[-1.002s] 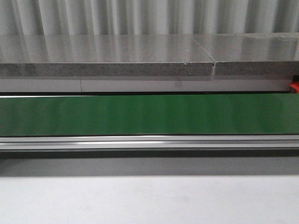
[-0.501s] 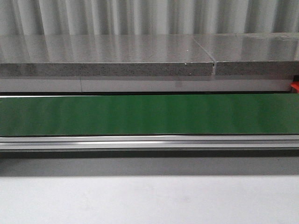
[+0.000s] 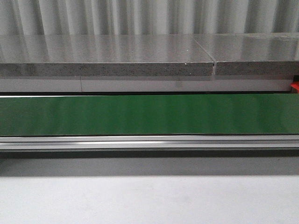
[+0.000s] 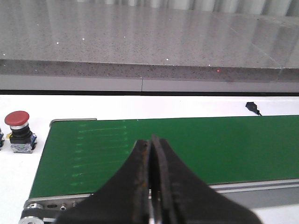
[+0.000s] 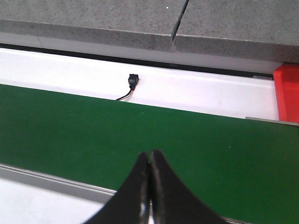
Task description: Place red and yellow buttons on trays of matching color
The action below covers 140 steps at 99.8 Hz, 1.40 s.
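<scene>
From where I stand, both arms are held high over the near side of the green conveyor belt (image 3: 149,114), each pointing across it toward the grey stone ledge (image 3: 107,56) at the back. The left gripper (image 4: 150,148) has its two dark fingers pressed together, tips meeting with nothing between them, and it sits above the near edge of the belt close to the belt's left end, where the roller (image 4: 35,211) and the aluminium rail (image 3: 149,142) show beneath it. The right gripper (image 5: 150,161) is closed the same way, its fingers touching along their length and empty, poised over the belt's near edge further toward the right end. A red button (image 4: 19,130), a mushroom cap on a black and grey base, stands upright on the white worktop (image 4: 18,186) just off the left end of the belt, apart from the left gripper. At the far right, behind the belt, the corner of a red tray (image 5: 287,91) lies on the white surface against the back ledge; in the front view only a sliver of it shows at the right edge. A small black plug with its cable (image 5: 132,84) lies on the white strip between the belt and the ledge. I can see no yellow button or yellow tray in any view.
</scene>
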Available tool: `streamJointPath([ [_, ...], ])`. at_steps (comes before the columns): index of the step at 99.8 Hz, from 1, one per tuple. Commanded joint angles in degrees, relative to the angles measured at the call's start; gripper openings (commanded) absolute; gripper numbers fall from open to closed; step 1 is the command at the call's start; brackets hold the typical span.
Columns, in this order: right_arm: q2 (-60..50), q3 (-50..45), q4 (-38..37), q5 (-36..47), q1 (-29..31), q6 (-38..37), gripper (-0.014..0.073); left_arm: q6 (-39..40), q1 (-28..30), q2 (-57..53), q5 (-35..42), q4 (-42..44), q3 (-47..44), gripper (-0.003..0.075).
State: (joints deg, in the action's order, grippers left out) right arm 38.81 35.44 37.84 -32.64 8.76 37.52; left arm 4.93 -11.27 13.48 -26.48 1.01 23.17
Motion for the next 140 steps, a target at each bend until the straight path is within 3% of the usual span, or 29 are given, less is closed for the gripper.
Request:
streamJointPath([
  [1, -0.30, 1.46, 1.27, 2.60, 0.14, 0.38, -0.0081, 0.39, -0.40, 0.62, 4.01, -0.50, 1.57, 0.0020],
  [10, -0.30, 1.46, 1.27, 2.60, 0.14, 0.38, -0.0081, 0.39, -0.40, 0.62, 2.86, -0.50, 1.57, 0.0162],
  [15, -0.30, 1.46, 1.27, 2.60, 0.14, 0.38, -0.0081, 0.39, -0.40, 0.62, 1.90, -0.50, 1.57, 0.0277],
  [23, -0.30, 1.46, 1.27, 2.60, 0.14, 0.38, -0.0081, 0.39, -0.40, 0.62, 0.26, -0.50, 1.57, 0.0521],
  [34, -0.30, 1.46, 1.27, 2.60, 0.14, 0.38, -0.0081, 0.39, -0.40, 0.62, -0.25, -0.50, 1.50, 0.0681],
  [53, -0.30, 1.46, 1.27, 2.60, 0.14, 0.38, -0.0081, 3.11, 0.38, 1.72, -0.25, 0.20, 2.24, 0.0654],
  [70, -0.30, 1.46, 1.27, 2.60, 0.14, 0.38, -0.0081, 21.79, 3.48, 8.40, -1.78, 13.23, 6.96, 0.0651],
  [79, -0.30, 1.46, 1.27, 2.60, 0.14, 0.38, -0.0081, 26.85, 5.76, 14.72, -3.08, 19.12, 11.09, 0.0651],
  [106, -0.30, 1.46, 1.27, 2.60, 0.14, 0.38, -0.0081, 27.43, 15.26, 37.23, -5.48, 15.16, 24.96, 0.0651],
  [108, -0.30, 1.46, 1.27, 2.60, 0.14, 0.38, -0.0081, 27.43, 17.83, 43.99, -4.41, 13.30, 28.24, 0.0651],
  [140, -0.30, 1.46, 1.27, 2.60, 0.14, 0.38, -0.0081, 27.43, 21.24, 64.96, -3.60, 12.06, 38.60, 0.0651],
])
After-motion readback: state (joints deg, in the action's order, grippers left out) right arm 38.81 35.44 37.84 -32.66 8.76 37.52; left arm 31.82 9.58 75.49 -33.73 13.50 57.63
